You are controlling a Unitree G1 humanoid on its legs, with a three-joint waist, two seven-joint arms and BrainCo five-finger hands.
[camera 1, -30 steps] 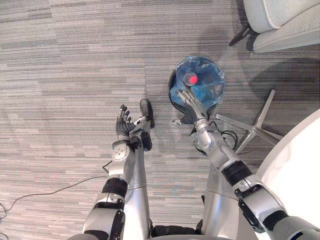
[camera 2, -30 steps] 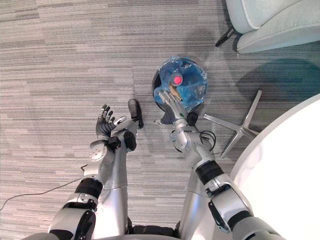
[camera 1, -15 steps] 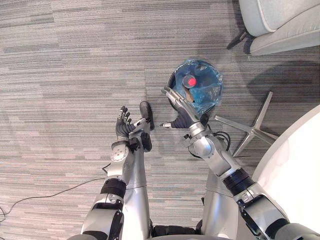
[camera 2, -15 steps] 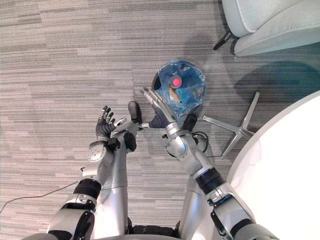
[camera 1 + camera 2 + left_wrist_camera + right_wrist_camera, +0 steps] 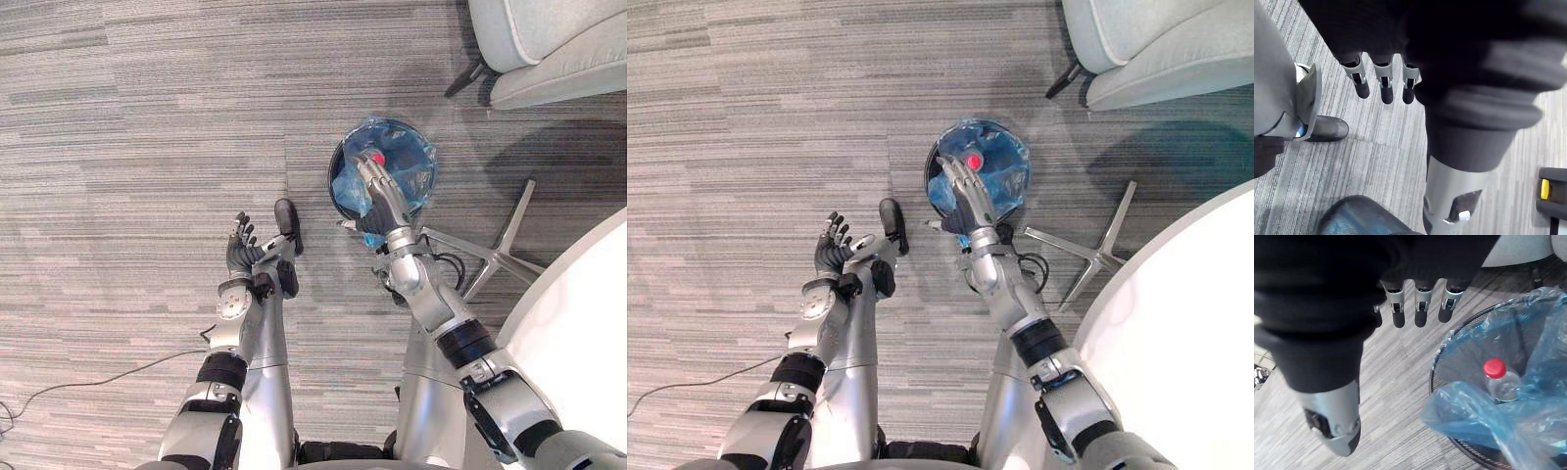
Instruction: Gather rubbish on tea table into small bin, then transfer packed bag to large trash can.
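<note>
Close by on the robot's right, the curved edge of a white round table (image 5: pixel 578 343) shows. The left robot hand (image 5: pixel 241 249) is raised above the grey striped carpet floor (image 5: pixel 147 147), fingers spread and relaxed, with nothing in it.

The right robot hand (image 5: pixel 380 199) reaches forward over the near rim of a small round black mesh bin (image 5: pixel 1469 350) standing on the floor. Its fingers are straight and open, and it holds nothing. Whether the fingertips touch the liner cannot be told.

The bin is lined with a crinkled blue plastic bag (image 5: pixel 411 174). A clear plastic bottle with a red cap (image 5: pixel 1497 379) lies inside the bag.

Just to the right of the bin is a chrome star-shaped base (image 5: pixel 500 250). A pale grey upholstered chair (image 5: pixel 558 39) is farther off.

The step in hand appears to be taking hold of the bag for removal. The next move likely calls for the fingers to curl round the loose film at the rim. They would then gather the mouth and lift without tipping the bottle out.
</note>
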